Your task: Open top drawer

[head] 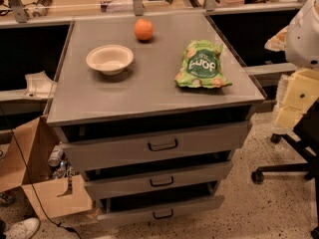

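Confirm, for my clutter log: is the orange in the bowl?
No, the orange lies apart behind the bowl; the gripper is in view at the right edge.

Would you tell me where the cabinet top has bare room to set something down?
Free: the front strip of the cabinet top, before bowl and chip bag, and the back-left corner beside the orange. Crowded: the right middle. Gripper in view at the right edge.

orange [143,29], white bowl [109,59], green snack bag [202,64] on countertop [149,91].
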Controlling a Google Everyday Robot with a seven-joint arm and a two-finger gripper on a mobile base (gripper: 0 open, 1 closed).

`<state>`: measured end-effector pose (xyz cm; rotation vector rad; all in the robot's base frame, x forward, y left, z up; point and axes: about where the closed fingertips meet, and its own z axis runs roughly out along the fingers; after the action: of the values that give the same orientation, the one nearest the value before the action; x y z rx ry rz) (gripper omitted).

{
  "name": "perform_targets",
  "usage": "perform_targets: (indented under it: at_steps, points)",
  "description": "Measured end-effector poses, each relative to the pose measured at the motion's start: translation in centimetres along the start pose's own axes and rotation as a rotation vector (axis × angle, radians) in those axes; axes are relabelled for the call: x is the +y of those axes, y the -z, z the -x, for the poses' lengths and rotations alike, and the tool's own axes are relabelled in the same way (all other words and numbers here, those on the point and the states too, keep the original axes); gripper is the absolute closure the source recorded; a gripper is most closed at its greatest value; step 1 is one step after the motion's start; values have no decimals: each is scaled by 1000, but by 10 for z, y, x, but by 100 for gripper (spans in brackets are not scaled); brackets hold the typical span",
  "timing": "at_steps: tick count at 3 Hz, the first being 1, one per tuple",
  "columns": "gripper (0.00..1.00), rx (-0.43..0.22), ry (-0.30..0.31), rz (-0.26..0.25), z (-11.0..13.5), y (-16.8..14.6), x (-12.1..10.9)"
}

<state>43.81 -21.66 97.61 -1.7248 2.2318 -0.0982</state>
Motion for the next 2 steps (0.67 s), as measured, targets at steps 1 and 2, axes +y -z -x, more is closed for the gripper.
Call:
perform_targets:
  at_steps: [1,2]
  points:
    - [0,-10,10,-7,2,-3,3]
    - [0,1,34,20,6,-16,13]
